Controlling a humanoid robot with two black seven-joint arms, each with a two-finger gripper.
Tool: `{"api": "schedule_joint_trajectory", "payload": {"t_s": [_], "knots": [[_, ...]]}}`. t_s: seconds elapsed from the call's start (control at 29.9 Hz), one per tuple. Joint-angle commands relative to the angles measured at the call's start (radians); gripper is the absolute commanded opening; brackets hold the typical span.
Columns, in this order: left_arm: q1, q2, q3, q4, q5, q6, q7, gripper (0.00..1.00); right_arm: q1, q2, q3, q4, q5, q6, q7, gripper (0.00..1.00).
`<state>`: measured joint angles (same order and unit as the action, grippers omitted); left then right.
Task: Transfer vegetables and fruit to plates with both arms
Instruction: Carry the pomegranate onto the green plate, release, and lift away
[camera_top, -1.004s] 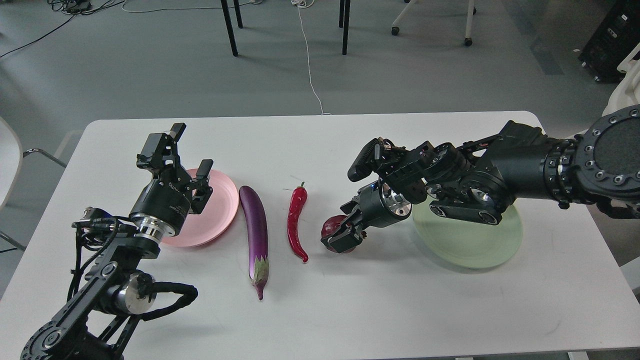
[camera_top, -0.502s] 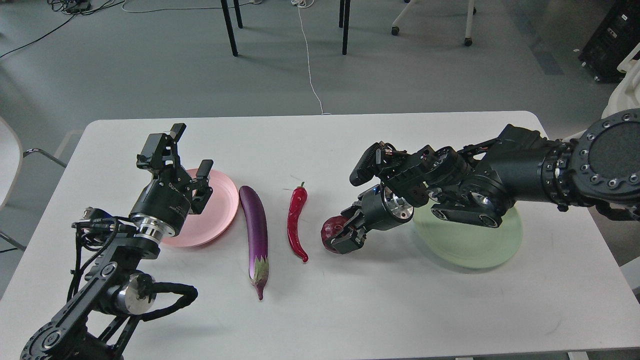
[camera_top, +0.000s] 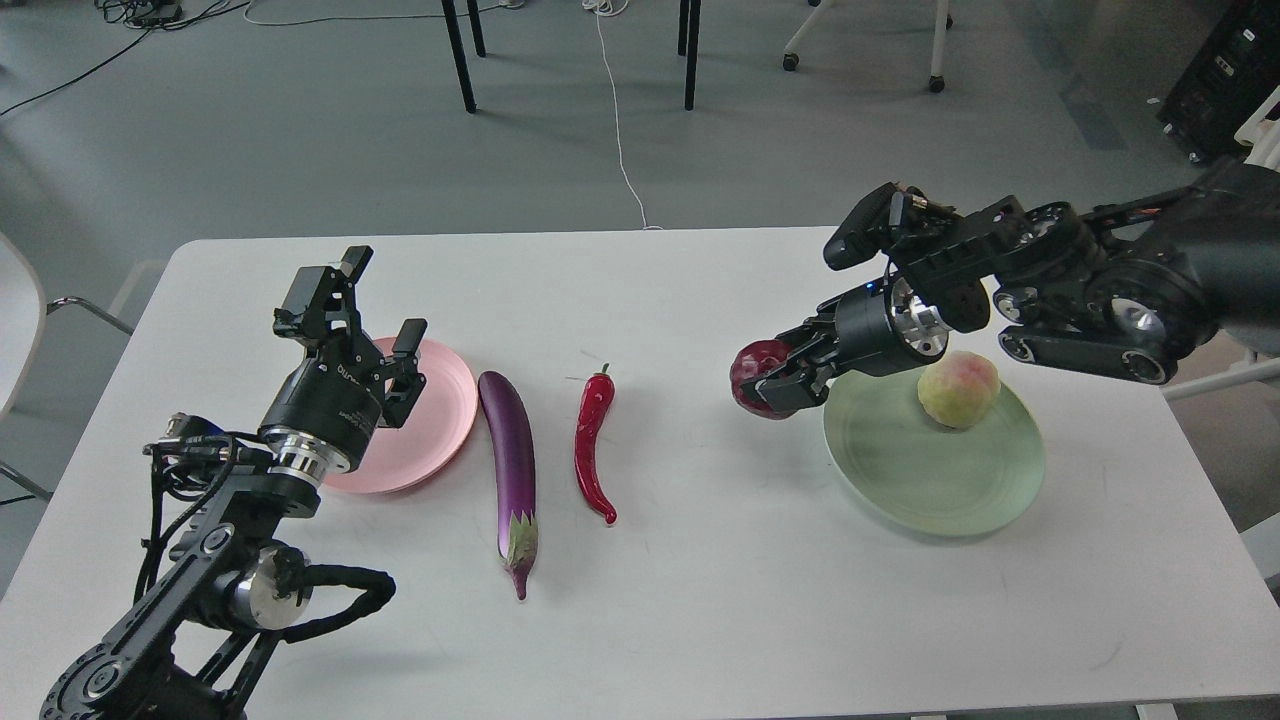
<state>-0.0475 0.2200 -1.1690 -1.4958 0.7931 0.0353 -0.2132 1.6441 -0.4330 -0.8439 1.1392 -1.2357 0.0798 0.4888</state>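
The right pincer (camera_top: 775, 385) grips the pomegranate (camera_top: 752, 376) at center right, just left of the green plate (camera_top: 920, 480) holding 1 peach (camera_top: 958, 389); the left pincer (camera_top: 375, 320) hangs open over the pink plate (camera_top: 440, 420).

Lab, floor cables (camera_top: 620, 120), white table (camera_top: 640, 600)

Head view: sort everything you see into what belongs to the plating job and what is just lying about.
Job:
pomegranate in the right tool
peach on the green plate
eggplant
chili pepper
pink plate
left tool, open

Lying about:
white cable on the floor
chair legs
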Motion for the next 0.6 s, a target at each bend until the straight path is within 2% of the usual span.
{"api": "schedule_joint_trajectory", "payload": {"t_s": [0.0, 0.2, 0.23, 0.43, 0.57], "knots": [[-0.002, -0.004, 0.002, 0.002, 0.0, 0.0, 0.002, 1.0, -0.02, -0.131, -0.004, 0.046, -0.077, 0.0, 0.0, 0.37], [-0.002, -0.005, 0.005, 0.0, 0.0, 0.0, 0.002, 1.0, -0.07, -0.231, -0.006, 0.111, -0.085, 0.0, 0.0, 0.41], [-0.002, -0.005, 0.005, 0.0, 0.0, 0.0, 0.002, 1.0, -0.079, -0.234, -0.006, 0.109, -0.087, 0.0, 0.0, 0.45], [-0.003, -0.004, 0.005, 0.0, 0.0, 0.0, 0.002, 1.0, -0.119, -0.253, -0.001, 0.1, -0.087, -0.005, 0.0, 0.87], [-0.005, 0.002, 0.005, 0.002, 0.0, 0.0, 0.002, 1.0, -0.121, -0.256, 0.002, 0.1, -0.085, -0.005, 0.0, 0.94]]}}
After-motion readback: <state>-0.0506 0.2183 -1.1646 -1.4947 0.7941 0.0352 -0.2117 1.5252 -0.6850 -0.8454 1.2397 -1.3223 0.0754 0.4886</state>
